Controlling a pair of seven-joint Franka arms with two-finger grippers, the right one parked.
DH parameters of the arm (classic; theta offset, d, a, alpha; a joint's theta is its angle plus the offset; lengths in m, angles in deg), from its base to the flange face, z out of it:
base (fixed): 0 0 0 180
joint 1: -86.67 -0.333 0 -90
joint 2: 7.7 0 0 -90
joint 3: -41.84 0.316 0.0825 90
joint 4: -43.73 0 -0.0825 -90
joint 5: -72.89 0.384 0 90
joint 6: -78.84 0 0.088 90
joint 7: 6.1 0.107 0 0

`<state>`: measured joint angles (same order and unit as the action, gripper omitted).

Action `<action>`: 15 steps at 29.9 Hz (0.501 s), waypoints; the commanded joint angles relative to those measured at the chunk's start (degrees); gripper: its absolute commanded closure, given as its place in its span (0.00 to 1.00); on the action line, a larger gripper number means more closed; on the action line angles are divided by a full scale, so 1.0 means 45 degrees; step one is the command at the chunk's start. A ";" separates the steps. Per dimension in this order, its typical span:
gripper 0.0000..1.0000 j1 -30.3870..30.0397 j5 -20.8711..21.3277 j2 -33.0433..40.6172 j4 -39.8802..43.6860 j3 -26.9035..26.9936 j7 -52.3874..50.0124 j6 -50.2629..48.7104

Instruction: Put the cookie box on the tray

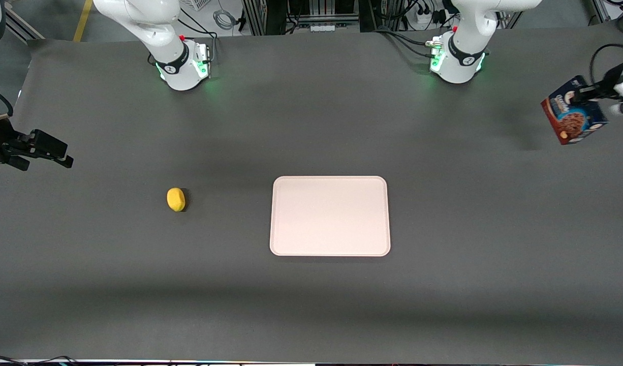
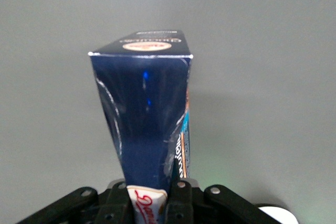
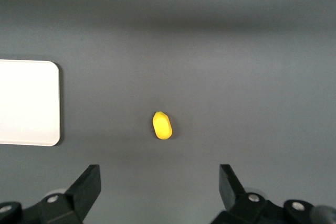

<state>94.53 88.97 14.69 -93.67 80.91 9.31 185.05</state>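
The cookie box [image 1: 570, 114], navy with a brown cookie face, hangs tilted in the air at the working arm's end of the table, well above the mat. My left gripper [image 1: 583, 96] is shut on its upper part. In the left wrist view the box [image 2: 147, 114] stands out from between the black fingers [image 2: 181, 203], which clamp its end, and my gripper [image 2: 149, 203] holds it over bare grey mat. The pale pink tray [image 1: 330, 216] lies flat near the middle of the table, nearer the front camera than the box, with nothing on it.
A small yellow lemon-like object [image 1: 176, 199] lies on the mat beside the tray, toward the parked arm's end; it also shows in the right wrist view [image 3: 162, 125], with the tray's rim [image 3: 56, 103] near it. Grey mat [image 1: 469, 203] separates box and tray.
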 commanded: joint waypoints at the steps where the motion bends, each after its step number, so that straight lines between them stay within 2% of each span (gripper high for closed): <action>1: 0.77 0.1338 -0.0330 0.0006 0.2755 -0.0030 -0.0183 -0.2447; 6: 0.77 0.1924 -0.0369 -0.0033 0.4808 -0.0265 -0.0164 -0.4265; 11: 0.77 0.2218 -0.0408 -0.0013 0.5220 -0.0479 -0.0222 -0.4600; 15: 0.77 0.2238 -0.1070 -0.0033 0.5493 -0.1569 -0.1156 -0.4930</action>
<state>103.40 87.00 15.11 -71.14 77.94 8.75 165.67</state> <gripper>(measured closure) 0.771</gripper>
